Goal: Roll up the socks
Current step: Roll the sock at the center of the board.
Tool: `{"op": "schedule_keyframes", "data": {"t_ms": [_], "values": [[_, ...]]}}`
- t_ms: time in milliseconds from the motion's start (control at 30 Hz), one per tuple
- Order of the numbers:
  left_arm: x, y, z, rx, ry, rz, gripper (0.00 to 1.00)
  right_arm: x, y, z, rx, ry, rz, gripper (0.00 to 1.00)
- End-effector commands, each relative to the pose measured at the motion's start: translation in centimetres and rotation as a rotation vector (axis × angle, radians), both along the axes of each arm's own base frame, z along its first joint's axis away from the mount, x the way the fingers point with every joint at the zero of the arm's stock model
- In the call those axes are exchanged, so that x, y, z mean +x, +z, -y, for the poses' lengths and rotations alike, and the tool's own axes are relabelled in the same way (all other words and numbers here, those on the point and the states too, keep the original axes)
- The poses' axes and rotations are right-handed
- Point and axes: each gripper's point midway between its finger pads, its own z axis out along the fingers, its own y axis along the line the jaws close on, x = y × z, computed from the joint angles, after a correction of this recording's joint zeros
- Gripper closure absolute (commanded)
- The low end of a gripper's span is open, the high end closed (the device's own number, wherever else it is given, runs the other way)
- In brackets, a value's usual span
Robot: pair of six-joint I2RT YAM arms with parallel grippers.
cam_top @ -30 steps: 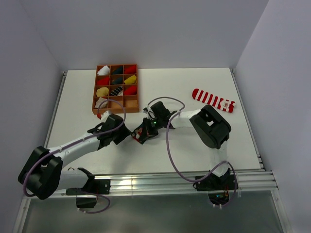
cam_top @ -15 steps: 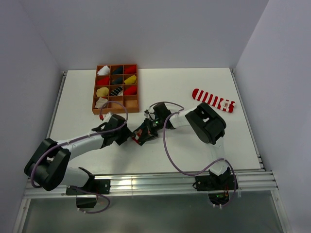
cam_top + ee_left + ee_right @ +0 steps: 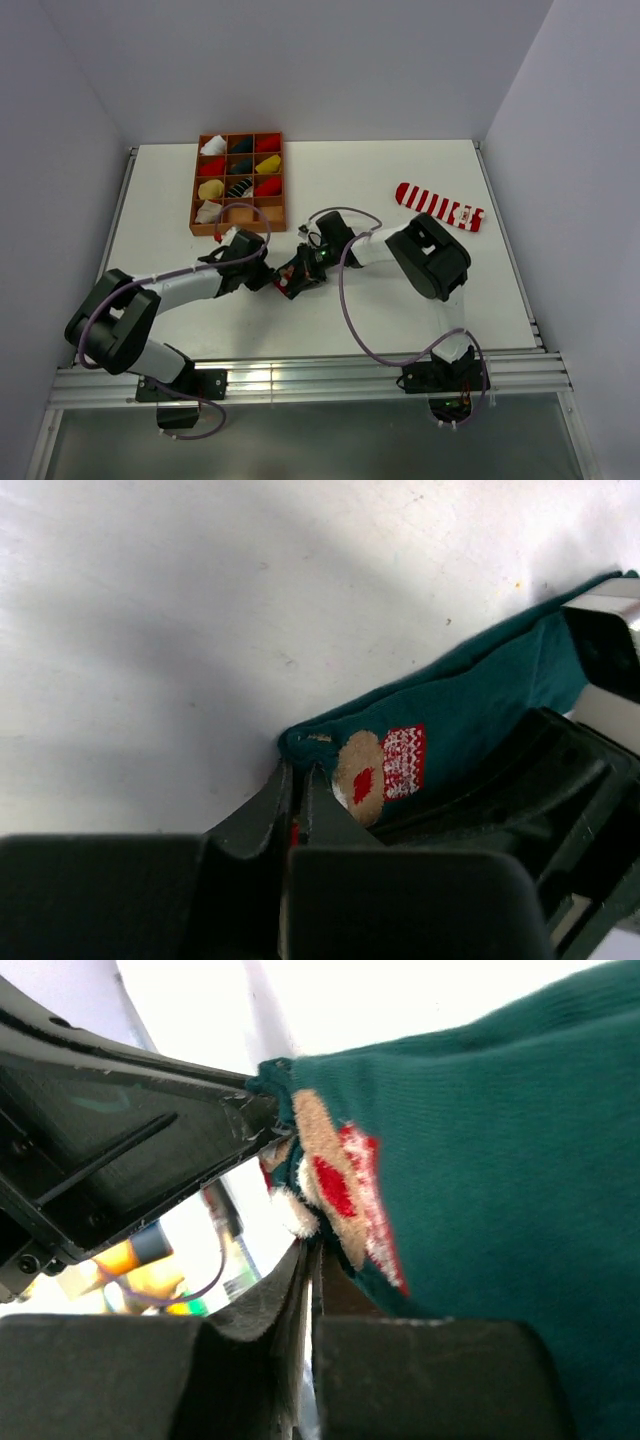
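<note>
The dark green sock (image 3: 291, 279) with a small figure is bunched near the table's middle, between my two grippers. My left gripper (image 3: 270, 281) reaches it from the left, and in the left wrist view its jaws (image 3: 298, 768) are shut on the sock's (image 3: 470, 705) corner, beside the figure patch (image 3: 378, 770). My right gripper (image 3: 303, 270) comes from the right. Its jaws (image 3: 309, 1252) are shut on the same sock (image 3: 490, 1130) just below the figure. The red-and-white striped sock (image 3: 440, 207) lies flat at the right rear, away from both grippers.
A wooden compartment tray (image 3: 195, 190) at the left rear holds several rolled bundles in red, yellow, white and dark colours. The left gripper's black fingers (image 3: 150, 1070) fill the upper left of the right wrist view. Walls enclose the table on three sides.
My left arm has reached right, up to the green sock, and its jaws have gone from open to shut on the sock's corner. The right gripper has stayed shut on the sock.
</note>
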Motion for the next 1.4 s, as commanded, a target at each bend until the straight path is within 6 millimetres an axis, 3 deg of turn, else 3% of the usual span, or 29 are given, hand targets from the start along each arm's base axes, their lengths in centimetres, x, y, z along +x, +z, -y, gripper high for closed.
{"op": "schedule_keyframes", "data": {"t_ms": [0, 267, 433, 700, 900, 1367], "values": [[-1.4, -1.8, -0.7, 0.084, -0.05, -0.089, 0.99, 1.4, -3.0, 2.7, -0.198, -0.084, 0.187, 0.93], [0.3, -0.9, -0.2, 0.198, -0.142, -0.13, 0.99, 3.8, 1.0, 3.9, -0.304, -0.175, 0.678, 0.62], [1.0, 0.0, 0.1, 0.226, -0.162, -0.126, 0.99, 4.2, 3.6, 4.7, -0.397, -0.259, 0.937, 0.58], [1.0, 0.2, 0.7, 0.242, -0.195, -0.139, 0.99, 1.6, 6.2, 2.0, -0.413, -0.23, 1.166, 0.51], [1.0, -0.1, 1.3, 0.239, -0.214, -0.147, 0.99, 0.7, 5.4, 0.0, -0.456, -0.156, 1.258, 0.48], [0.8, -0.4, 1.6, 0.242, -0.23, -0.157, 0.99, 0.7, 2.5, -0.8, -0.588, -0.112, 1.368, 0.52]]}}
